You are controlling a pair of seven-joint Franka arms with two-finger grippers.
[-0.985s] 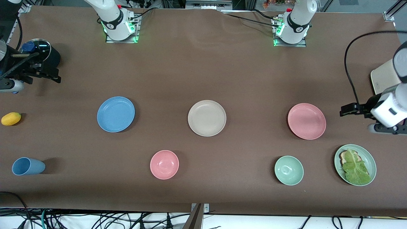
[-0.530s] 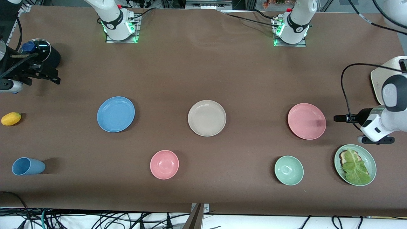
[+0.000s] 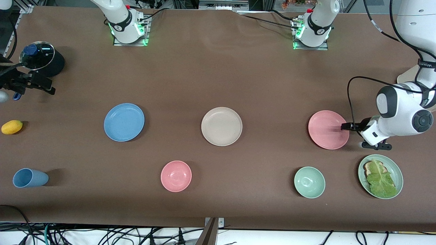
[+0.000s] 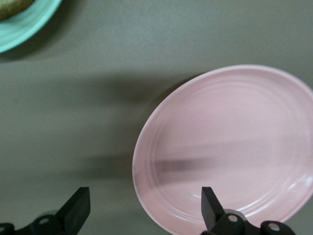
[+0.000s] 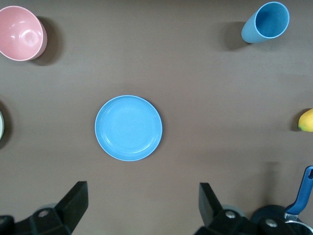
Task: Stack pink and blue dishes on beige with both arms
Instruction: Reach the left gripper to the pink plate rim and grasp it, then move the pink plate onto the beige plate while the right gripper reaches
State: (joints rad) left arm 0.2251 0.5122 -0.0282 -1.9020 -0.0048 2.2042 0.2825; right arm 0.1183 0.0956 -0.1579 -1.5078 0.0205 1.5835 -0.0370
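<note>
Three plates lie in a row across the table's middle: the blue dish point(image 3: 124, 122) toward the right arm's end, the beige plate point(image 3: 221, 126) in the centre, and the pink dish point(image 3: 328, 129) toward the left arm's end. My left gripper point(image 3: 344, 127) hangs low at the pink dish's point(image 4: 230, 147) outer rim. In the left wrist view it point(image 4: 144, 208) is open, with the rim between its fingers, one over the dish and one over the table. My right gripper point(image 3: 47, 89) is open over the table's end by a black pot. The right wrist view shows it point(image 5: 142, 205) well apart from the blue dish point(image 5: 128, 128).
A pink bowl point(image 3: 176, 176), a green bowl point(image 3: 309, 182) and a green plate with bread and lettuce point(image 3: 395, 170) stand nearer the front camera. A blue cup point(image 3: 29, 177) lies on its side, beside a yellow fruit point(image 3: 12, 127). The lidded black pot point(image 3: 41, 58) stands at the right arm's end.
The left arm has swung in from the table's end and brought its open gripper to the pink dish's rim. The right gripper has drifted slightly outward toward its end of the table.
</note>
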